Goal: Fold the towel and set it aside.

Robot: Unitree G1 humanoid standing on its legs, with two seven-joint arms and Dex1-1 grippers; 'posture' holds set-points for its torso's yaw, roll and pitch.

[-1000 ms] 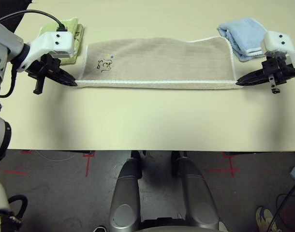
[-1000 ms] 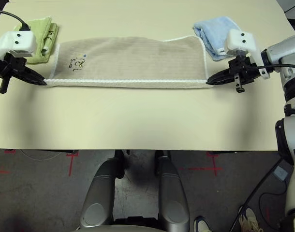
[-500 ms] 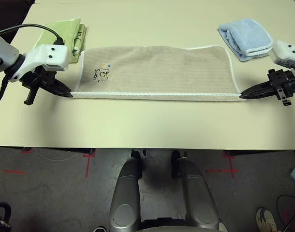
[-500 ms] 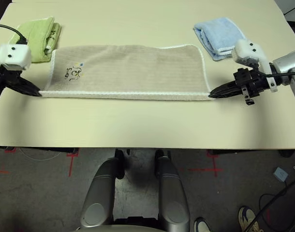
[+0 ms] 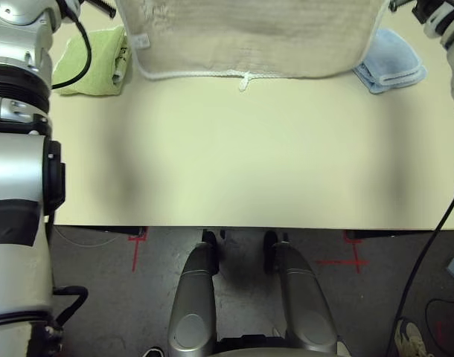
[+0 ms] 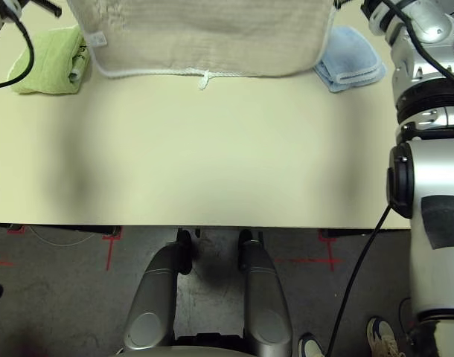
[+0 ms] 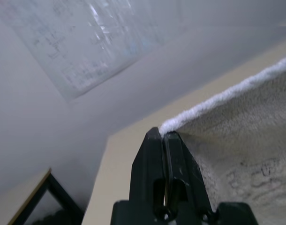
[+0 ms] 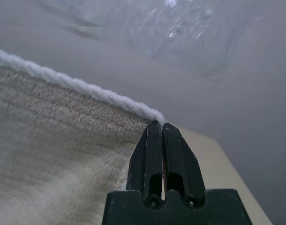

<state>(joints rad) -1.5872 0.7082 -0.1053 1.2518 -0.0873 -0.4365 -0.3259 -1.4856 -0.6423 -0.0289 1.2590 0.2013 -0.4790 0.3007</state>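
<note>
towel (image 5: pixel 249 37) hangs above cream table (image 5: pixel 249 156); grey floor, red tape marks (image 5: pixel 134 249).

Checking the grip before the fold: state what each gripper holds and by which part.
Both hold the beige towel. The left gripper is shut on one corner of its white edging, the right gripper on the opposite corner, and the towel hangs between them above the table.

No legible text, brand, number or sign appears in any view. The beige terry-cloth towel with white stitched edging (image 7: pixel 246 154) carries faint dark embroidered marks near its corner in the left wrist view, too blurred to read. A small white tag (image 5: pixel 142 40) on the towel's edge shows no readable print. The crinkled clear plastic sheet bears faint marks that cannot be deciphered.
</note>
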